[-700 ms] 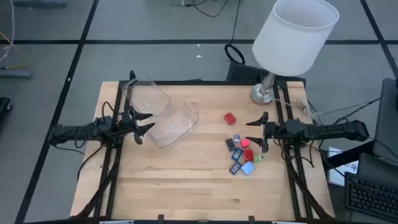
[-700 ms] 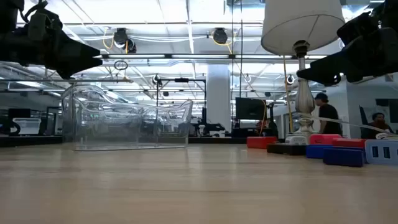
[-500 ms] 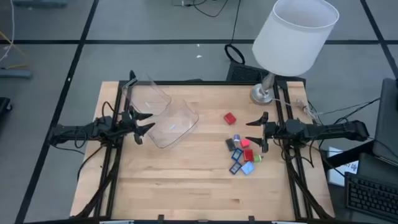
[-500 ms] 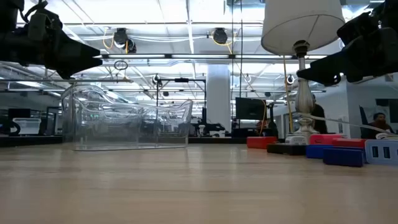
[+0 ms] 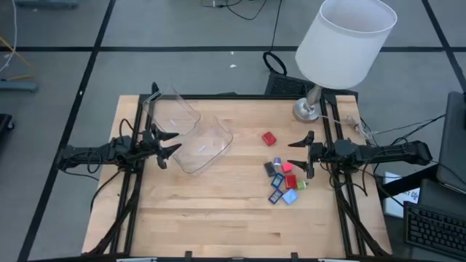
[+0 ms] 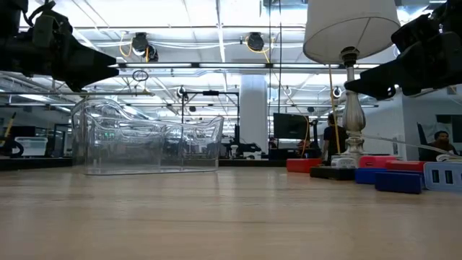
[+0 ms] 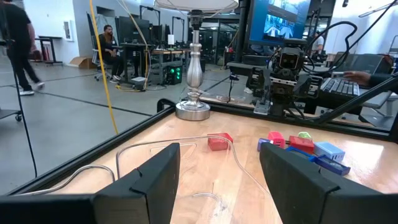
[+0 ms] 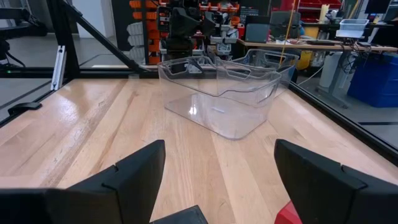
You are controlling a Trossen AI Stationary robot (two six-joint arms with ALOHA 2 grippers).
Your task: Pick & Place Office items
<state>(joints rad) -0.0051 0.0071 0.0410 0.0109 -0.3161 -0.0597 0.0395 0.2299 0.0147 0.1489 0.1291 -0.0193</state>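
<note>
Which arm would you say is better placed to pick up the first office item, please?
The right: its open right gripper hovers beside the cluster of office items and the red cube. The left gripper sits across the table by the clear container.

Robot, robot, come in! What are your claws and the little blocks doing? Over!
Left gripper open, empty, beside the clear containers. Right gripper open, empty, beside the office items. One red cube sits apart. Nothing between the pile and the containers.

Even, bright overhead lighting; soft, faint shadows on the wooden table [image 5: 218, 211]. Low view: ceiling lights glare, near tabletop blurred. Wrist views sharp, slight edge distortion.
</note>
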